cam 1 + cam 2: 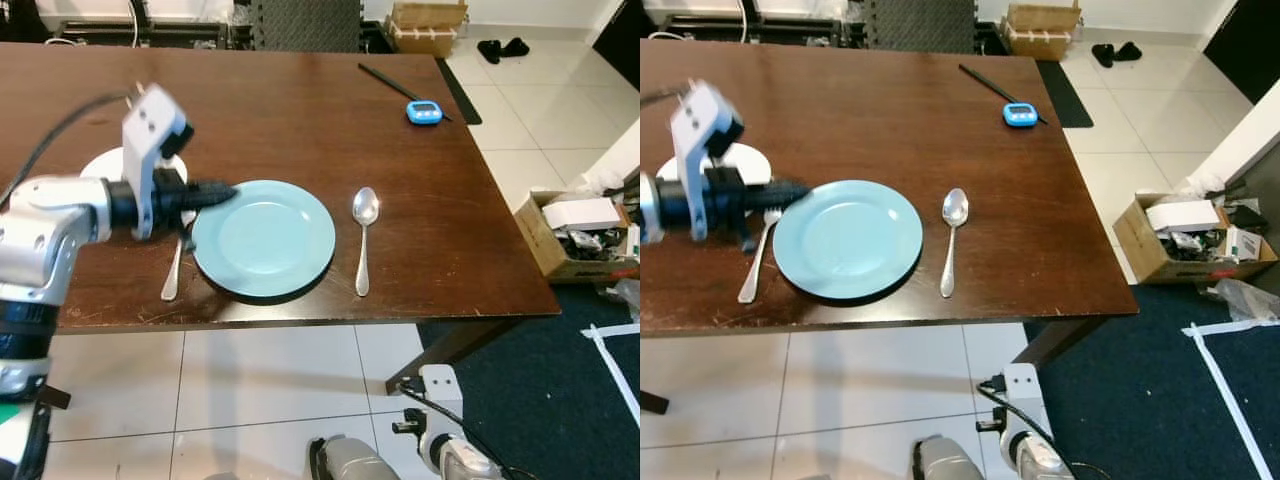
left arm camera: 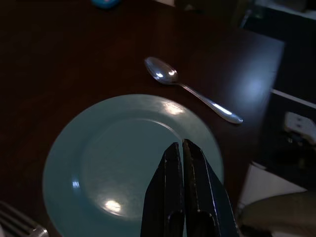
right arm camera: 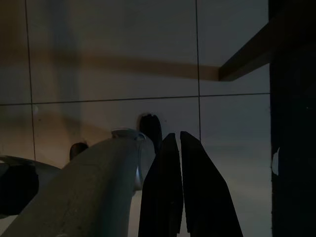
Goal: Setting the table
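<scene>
Brown table, round teal plate (glossy)

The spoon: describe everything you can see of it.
The spoon is shiny, silver-coloured and looks like metal, with an oval bowl and a long slim handle. It lies flat on the dark wooden table, bowl facing up and pointing toward the far side, handle toward the near edge. It sits just to the right of the light blue plate, apart from it. Nothing touches it except the table; the left gripper is over the plate's other side.
</scene>
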Available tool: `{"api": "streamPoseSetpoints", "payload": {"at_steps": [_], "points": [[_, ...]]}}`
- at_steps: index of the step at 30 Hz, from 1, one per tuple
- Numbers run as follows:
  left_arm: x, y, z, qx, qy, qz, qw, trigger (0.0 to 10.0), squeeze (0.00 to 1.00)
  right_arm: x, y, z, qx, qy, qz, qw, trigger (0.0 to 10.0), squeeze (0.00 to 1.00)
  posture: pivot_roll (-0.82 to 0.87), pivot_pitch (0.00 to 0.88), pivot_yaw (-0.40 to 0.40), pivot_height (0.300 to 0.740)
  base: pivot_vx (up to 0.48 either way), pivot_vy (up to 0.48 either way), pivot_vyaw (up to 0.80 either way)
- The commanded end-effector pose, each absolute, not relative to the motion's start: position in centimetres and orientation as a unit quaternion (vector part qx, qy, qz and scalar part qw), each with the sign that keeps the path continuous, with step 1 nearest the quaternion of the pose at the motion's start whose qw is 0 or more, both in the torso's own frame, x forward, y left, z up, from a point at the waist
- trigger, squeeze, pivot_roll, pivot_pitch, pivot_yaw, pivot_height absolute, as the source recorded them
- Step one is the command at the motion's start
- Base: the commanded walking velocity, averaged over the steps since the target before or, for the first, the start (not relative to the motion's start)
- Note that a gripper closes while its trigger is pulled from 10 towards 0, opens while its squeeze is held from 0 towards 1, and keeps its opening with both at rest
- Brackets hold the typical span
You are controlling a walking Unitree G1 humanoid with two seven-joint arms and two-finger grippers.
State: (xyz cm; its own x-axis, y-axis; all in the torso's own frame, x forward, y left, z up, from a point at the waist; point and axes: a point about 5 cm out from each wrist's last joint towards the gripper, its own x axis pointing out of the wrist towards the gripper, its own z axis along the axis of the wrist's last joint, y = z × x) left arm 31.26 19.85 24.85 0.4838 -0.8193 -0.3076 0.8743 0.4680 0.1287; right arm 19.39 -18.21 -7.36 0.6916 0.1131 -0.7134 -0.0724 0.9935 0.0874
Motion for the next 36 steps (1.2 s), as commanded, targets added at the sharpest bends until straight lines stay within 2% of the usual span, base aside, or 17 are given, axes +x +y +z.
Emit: {"api": "streamPoseSetpoints", "payload": {"at_steps": [1, 5, 15, 18, 19, 21, 22, 27, 29, 30, 31, 32, 33, 34, 35, 36], "points": [[30.8, 19.8, 24.6, 0.139, 0.113, -0.509, 0.842, 0.0, 0.00, 18.6, -18.3, -7.8, 0.034, 0.400, 0.040, 0.915, 10.0, 0.00, 0.07, 0.069, 0.003, 0.740, 0.000, 0.000, 0.00], [30.4, 20.2, 24.3, 0.146, 0.129, -0.509, 0.839, 0.0, 0.00, 18.4, -18.2, -7.9, 0.035, 0.401, 0.040, 0.914, 10.0, 0.00, 0.07, 0.072, 0.006, 0.740, 0.000, 0.000, 0.00], [31.2, 21.2, 25.0, 0.163, 0.110, -0.458, 0.867, 0.0, 0.00, 18.6, -18.1, -7.8, 0.036, 0.400, 0.040, 0.915, 10.0, 0.00, 0.07, 0.075, 0.002, 0.740, 0.000, 0.000, 0.00], [30.9, 21.3, 25.1, 0.164, 0.113, -0.461, 0.865, 0.0, 0.00, 18.5, -18.3, -7.8, 0.034, 0.401, 0.040, 0.915, 10.0, 0.00, 0.07, 0.075, -0.002, 0.740, 0.000, 0.000, 0.00], [30.8, 21.3, 25.1, 0.164, 0.116, -0.463, 0.863, 0.8, 0.00, 18.5, -18.3, -7.8, 0.033, 0.401, 0.040, 0.915, 10.0, 0.00, 0.07, 0.075, -0.003, 0.740, 0.000, 0.000, 0.00], [30.5, 21.3, 24.9, 0.164, 0.120, -0.468, 0.860, 0.7, 0.00, 18.4, -18.4, -7.8, 0.032, 0.402, 0.040, 0.914, 10.0, 0.00, 0.07, 0.074, -0.005, 0.740, 0.000, 0.000, 0.00], [30.4, 21.3, 24.9, 0.162, 0.122, -0.469, 0.859, 0.0, 0.00, 18.4, -18.5, -7.8, 0.031, 0.402, 0.040, 0.914, 10.0, 0.00, 0.07, 0.074, -0.005, 0.740, 0.000, 0.000, 0.00], [29.8, 21.3, 24.7, 0.154, 0.132, -0.485, 0.850, 0.0, 0.00, 18.4, -18.5, -7.9, 0.030, 0.402, 0.041, 0.914, 10.0, 0.00, 0.06, 0.075, -0.007, 0.740, 0.000, 0.000, 0.00], [30.0, 21.5, 24.6, 0.174, 0.132, -0.470, 0.855, 0.0, 0.00, 18.4, -18.5, -7.9, 0.030, 0.402, 0.041, 0.914, 10.0, 0.00, 0.07, 0.075, -0.008, 0.740, 0.000, 0.000, 0.00], [31.0, 22.1, 24.6, 0.206, 0.121, -0.421, 0.875, 4.9, 0.00, 18.4, -18.5, -7.9, 0.030, 0.402, 0.041, 0.914, 10.0, 0.00, 0.07, 0.076, -0.011, 0.740, 0.000, 0.000, 0.00], [31.7, 22.5, 24.7, 0.216, 0.111, -0.389, 0.889, 8.9, 0.00, 18.4, -18.5, -7.9, 0.030, 0.402, 0.041, 0.914, 10.0, 0.00, 0.07, 0.076, -0.013, 0.740, 0.000, 0.000, 0.00], [31.7, 22.5, 24.7, 0.216, 0.111, -0.389, 0.889, 8.9, 0.00, 18.4, -18.5, -7.9, 0.030, 0.402, 0.041, 0.914, 10.0, 0.00, 0.07, 0.076, -0.013, 0.740, 0.000, 0.000, 0.00], [32.4, 22.8, 24.9, 0.223, 0.100, -0.360, 0.900, 10.0, 0.00, 18.4, -18.5, -7.9, 0.030, 0.403, 0.042, 0.914, 10.0, 0.00, 0.07, 0.077, -0.014, 0.740, 0.000, 0.000, 0.00], [33.5, 23.4, 25.3, 0.228, 0.074, -0.296, 0.925, 10.0, 0.00, 18.5, -18.3, -7.9, 0.030, 0.403, 0.044, 0.914, 10.0, 0.00, 0.07, 0.077, -0.015, 0.740, 0.000, 0.000, 0.00], [33.5, 23.4, 25.3, 0.228, 0.074, -0.296, 0.925, 10.0, 0.00, 18.5, -18.3, -7.9, 0.030, 0.403, 0.044, 0.914, 10.0, 0.00, 0.07, 0.077, -0.015, 0.740, 0.000, 0.000, 0.00], [34.2, 23.8, 25.5, 0.226, 0.064, -0.249, 0.940, 10.0, 0.00, 18.5, -18.3, -7.8, 0.030, 0.403, 0.045, 0.914, 10.0, 0.00, 0.07, 0.078, -0.013, 0.740, 0.000, 0.000, 0.00]]}}
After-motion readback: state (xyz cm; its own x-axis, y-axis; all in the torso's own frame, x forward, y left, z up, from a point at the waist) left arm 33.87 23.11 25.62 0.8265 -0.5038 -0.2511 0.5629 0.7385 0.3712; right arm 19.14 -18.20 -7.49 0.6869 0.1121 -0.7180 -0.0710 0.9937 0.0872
